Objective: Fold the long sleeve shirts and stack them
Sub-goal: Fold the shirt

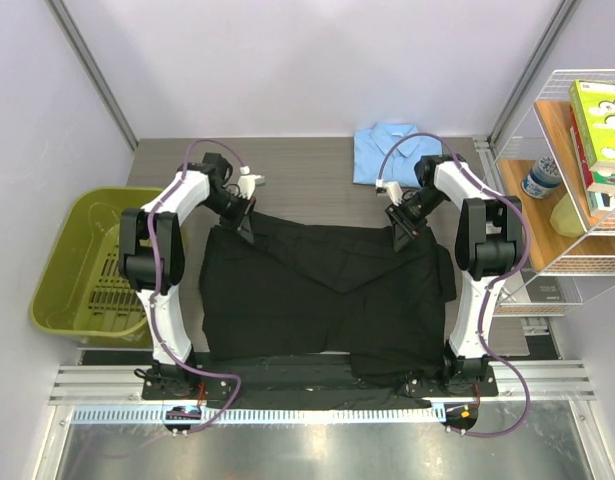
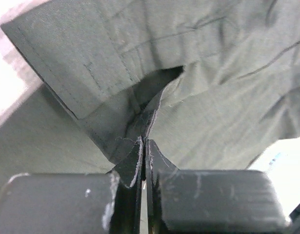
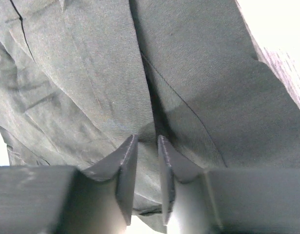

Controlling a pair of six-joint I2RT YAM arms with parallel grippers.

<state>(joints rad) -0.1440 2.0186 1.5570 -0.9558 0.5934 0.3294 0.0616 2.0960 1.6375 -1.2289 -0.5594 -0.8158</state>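
A black long sleeve shirt [image 1: 327, 290] lies spread flat over the middle of the table. My left gripper [image 1: 245, 222] sits at its far left corner. In the left wrist view that gripper [image 2: 145, 144] is shut, pinching a fold of the black cloth [image 2: 213, 73]. My right gripper [image 1: 402, 232] is at the far right corner. Its fingers [image 3: 146, 139] stand a little apart, with black cloth [image 3: 91, 73] lying in the gap. A light blue shirt [image 1: 387, 152] rests folded at the table's back edge, beyond the right gripper.
A green bin [image 1: 77, 270] stands off the table's left side. A white wire shelf [image 1: 577, 200] with boxes and a bottle rises at the right. The black shirt's near hem hangs over the front rail [image 1: 317, 385] between the arm bases.
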